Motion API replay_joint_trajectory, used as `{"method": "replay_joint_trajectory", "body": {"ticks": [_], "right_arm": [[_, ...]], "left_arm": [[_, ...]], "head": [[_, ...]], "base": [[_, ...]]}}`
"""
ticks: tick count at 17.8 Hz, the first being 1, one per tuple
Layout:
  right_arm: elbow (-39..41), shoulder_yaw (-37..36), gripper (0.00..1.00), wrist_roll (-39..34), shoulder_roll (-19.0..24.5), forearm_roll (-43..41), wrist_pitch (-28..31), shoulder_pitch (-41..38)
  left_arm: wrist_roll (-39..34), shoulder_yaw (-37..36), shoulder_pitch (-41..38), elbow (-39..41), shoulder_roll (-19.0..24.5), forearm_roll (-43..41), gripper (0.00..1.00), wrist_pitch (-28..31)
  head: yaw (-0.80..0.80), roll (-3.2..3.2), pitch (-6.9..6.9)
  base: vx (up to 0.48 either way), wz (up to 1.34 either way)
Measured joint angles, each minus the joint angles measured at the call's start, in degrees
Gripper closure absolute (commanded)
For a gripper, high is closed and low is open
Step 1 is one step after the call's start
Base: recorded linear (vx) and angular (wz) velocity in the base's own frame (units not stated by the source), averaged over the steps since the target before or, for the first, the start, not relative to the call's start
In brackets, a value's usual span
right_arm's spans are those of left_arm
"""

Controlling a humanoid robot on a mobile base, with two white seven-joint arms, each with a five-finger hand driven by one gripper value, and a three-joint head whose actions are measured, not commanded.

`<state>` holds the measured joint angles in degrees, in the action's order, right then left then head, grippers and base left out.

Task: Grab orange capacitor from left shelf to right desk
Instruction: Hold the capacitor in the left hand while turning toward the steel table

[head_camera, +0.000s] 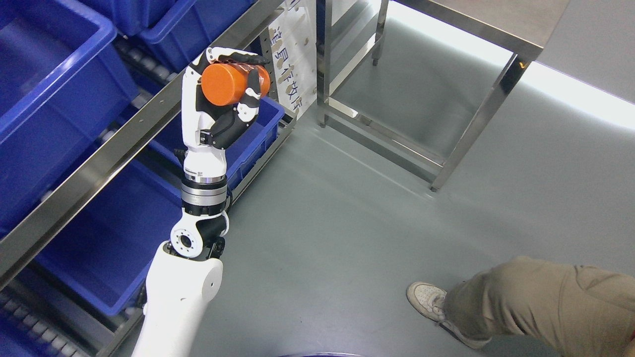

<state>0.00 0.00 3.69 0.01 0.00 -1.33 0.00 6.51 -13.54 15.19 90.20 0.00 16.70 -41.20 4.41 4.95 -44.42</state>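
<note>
Head view. We see the left arm (181, 292), white with a metal wrist ring, rising from the lower left edge to the upper left of the frame. The left hand (218, 106), white with black finger joints, is raised upright and closed around the orange cylindrical capacitor (233, 84). The capacitor lies on its side in the grasp, one flat end facing the camera. One black-tipped finger (245, 58) runs across the top of the capacitor, and the thumb (253, 91) presses against its front. The capacitor is held clear of the shelf, above the corner of a blue plastic bin.

The left shelf (99, 163), a steel rack with roller tracks, runs diagonally across the left side and carries several blue plastic bins (54, 94). A white sign with printed characters (292, 64) hangs at the shelf end, just beside the hand.

The right desk (476, 114), a steel-framed table, stands at upper right, well apart from the hand. A person's leg in khaki trousers (536, 302) and a white shoe (429, 300) show at lower right on the grey floor (337, 223).
</note>
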Motion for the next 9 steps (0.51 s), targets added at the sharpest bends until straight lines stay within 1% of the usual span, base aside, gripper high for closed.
{"method": "replay_joint_trajectory", "body": {"ticks": [9], "right_arm": [[0.00, 0.01, 0.00, 0.00, 0.01, 0.00, 0.00, -0.03]], "left_arm": [[-0.31, -1.08, -0.13, -0.07, 0.00, 0.00, 0.98, 0.78]], "head": [[0.00, 0.00, -0.01]], "base": [[0.299, -0.32]]}}
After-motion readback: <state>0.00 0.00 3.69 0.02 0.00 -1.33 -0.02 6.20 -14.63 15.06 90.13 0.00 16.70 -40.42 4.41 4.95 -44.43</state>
